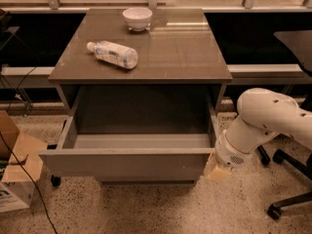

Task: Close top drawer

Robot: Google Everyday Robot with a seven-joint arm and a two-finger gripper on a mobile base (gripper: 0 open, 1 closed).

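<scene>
The top drawer (126, 165) is pulled out wide from under the brown tabletop (165, 52). It has a plain flat grey-brown front and a paler grey floor, and nothing shows inside it. My gripper (217, 172) is at the end of the white arm, low at the right end of the drawer's front panel. It is right against the front corner, with pale yellowish fingertips showing.
A plastic bottle (113, 54) lies on its side on the tabletop, and a white bowl (137, 18) stands at the back. A cardboard box (17, 172) and cables are on the floor at the left. Office chair legs (287, 199) are at the right.
</scene>
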